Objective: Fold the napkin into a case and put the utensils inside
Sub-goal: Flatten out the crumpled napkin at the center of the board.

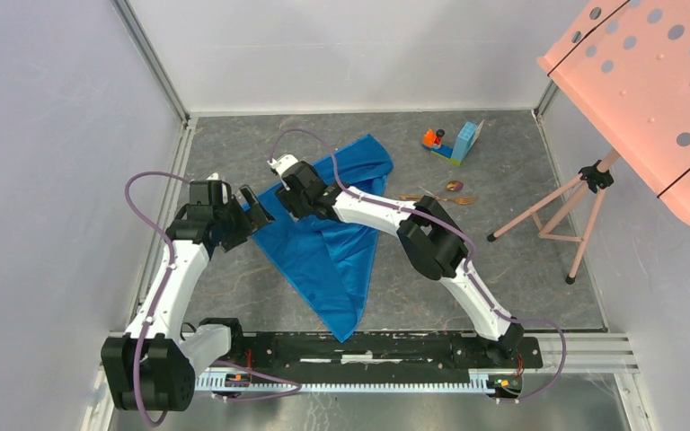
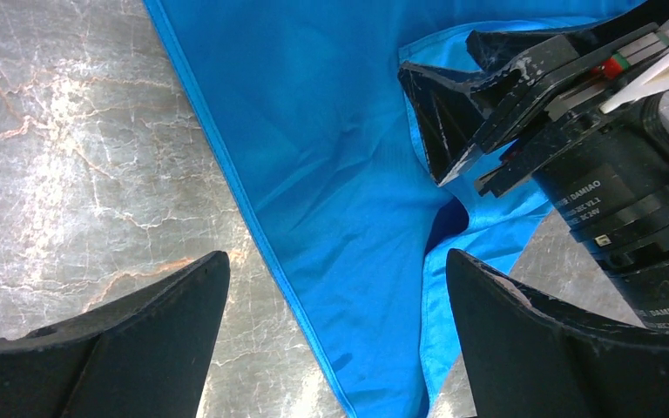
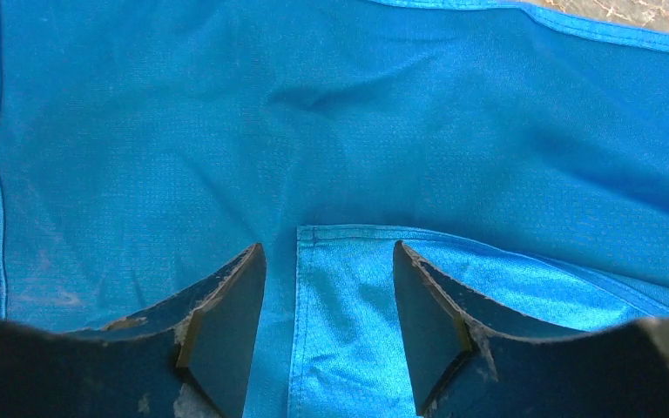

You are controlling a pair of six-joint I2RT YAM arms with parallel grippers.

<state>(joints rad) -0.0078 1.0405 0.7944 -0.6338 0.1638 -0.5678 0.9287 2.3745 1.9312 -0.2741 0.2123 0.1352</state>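
Right wrist view: your right jaws stand released astride a folded-over corner of the bright blue, shiny cloth napkin; left jaws gape beside it. I judge the case unfinished; thin copper-gold utensils lie well apart from both.

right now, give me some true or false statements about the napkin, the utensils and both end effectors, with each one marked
1. The napkin is folded into a narrow pouch. False: it lies as a broad, partly folded sheet, roughly triangular.
2. The utensils lie on the bare table, apart from the napkin. True.
3. The left end effector is shut on the napkin's edge. False: its jaws stand wide open over that edge and hold nothing.
4. The right end effector is over the napkin, with a folded-over corner of cloth between its parted fingers. True.
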